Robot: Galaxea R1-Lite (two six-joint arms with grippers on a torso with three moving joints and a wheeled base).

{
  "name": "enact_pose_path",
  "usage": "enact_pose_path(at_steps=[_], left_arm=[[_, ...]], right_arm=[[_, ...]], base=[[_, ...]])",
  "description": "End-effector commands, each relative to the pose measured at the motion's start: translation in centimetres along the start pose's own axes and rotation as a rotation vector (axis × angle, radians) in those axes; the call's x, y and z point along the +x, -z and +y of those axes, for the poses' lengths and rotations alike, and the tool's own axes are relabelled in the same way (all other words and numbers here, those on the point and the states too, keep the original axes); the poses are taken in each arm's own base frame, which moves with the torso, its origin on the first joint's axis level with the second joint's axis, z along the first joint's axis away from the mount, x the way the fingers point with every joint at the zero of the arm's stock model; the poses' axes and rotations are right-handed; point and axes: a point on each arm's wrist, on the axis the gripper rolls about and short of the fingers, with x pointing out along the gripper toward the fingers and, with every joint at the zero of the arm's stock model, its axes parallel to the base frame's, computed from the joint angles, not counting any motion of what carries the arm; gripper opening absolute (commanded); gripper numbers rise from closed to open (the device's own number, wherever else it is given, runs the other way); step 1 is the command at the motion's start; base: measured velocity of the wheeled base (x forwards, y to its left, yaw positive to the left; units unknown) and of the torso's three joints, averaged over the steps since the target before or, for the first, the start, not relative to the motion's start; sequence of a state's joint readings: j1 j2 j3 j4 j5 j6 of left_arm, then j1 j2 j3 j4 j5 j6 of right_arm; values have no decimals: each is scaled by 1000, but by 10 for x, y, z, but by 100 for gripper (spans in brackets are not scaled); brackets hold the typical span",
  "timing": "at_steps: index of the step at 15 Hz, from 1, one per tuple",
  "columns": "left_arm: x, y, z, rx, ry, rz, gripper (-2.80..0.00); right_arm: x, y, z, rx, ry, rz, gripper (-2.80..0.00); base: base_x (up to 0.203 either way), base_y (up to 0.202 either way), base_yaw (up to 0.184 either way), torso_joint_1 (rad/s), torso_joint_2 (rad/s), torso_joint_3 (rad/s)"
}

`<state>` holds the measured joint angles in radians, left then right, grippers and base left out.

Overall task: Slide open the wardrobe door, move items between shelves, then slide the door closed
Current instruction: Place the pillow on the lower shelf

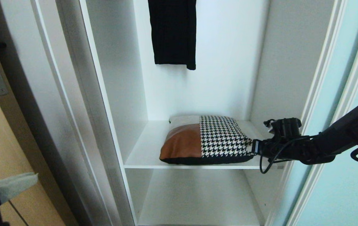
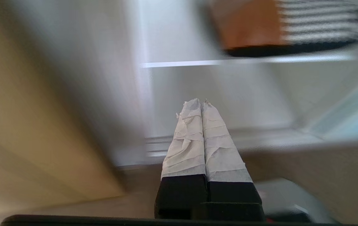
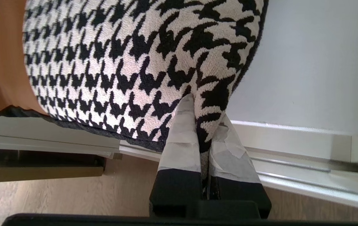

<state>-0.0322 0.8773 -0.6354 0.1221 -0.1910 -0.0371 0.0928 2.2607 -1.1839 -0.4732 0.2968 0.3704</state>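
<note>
You are seeing the right gripper (image 3: 201, 125) pinching the houndstooth corner of the patchwork pillow (image 1: 204, 141), its taped fingers (image 3: 182, 138) clamped on a fold of the fabric. The pillow is lying on the white shelf (image 1: 141, 153) inside the wardrobe, below a hanging black garment (image 1: 172, 31). The sliding wardrobe door (image 1: 339, 188) is standing pushed aside at the right. Your left gripper (image 2: 201, 103) is moving high up at the left, fingers pressed together and holding nothing.
</note>
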Motion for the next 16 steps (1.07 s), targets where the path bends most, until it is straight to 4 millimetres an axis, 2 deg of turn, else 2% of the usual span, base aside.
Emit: enact_pose_path(at_steps=[1,3,6,11,13,15,16], left_arm=[[55,-12,1,-26,87,160,-280],[86,-19,-11,-20,197,206,-280],[143,-12,-21,-25,268,300,-280],[242,7,-23,-175,239,432,-280],[265,5,-22,-251,219,440,-280],[280,13,-22,-277,209,463,-280],[288,16,-22,-281,207,471,0]], right_arm=[[-2,-2,3,-7,-10,-10,-280],[0,-2,6,-44,-16,-8,-280],[-2,-3,4,-47,-10,-13,-280],[-3,1,-1,-34,0,2,-280],[-4,5,-3,-33,2,16,-280],[-5,6,-2,-35,1,18,-280],[-6,6,-2,-33,-1,17,-280]], base=[[0,0,0,0,0,0],[0,0,0,0,0,0],[0,0,0,0,0,0],[0,0,0,0,0,0],[0,0,0,0,0,0],[0,0,0,0,0,0],[0,0,0,0,0,0]])
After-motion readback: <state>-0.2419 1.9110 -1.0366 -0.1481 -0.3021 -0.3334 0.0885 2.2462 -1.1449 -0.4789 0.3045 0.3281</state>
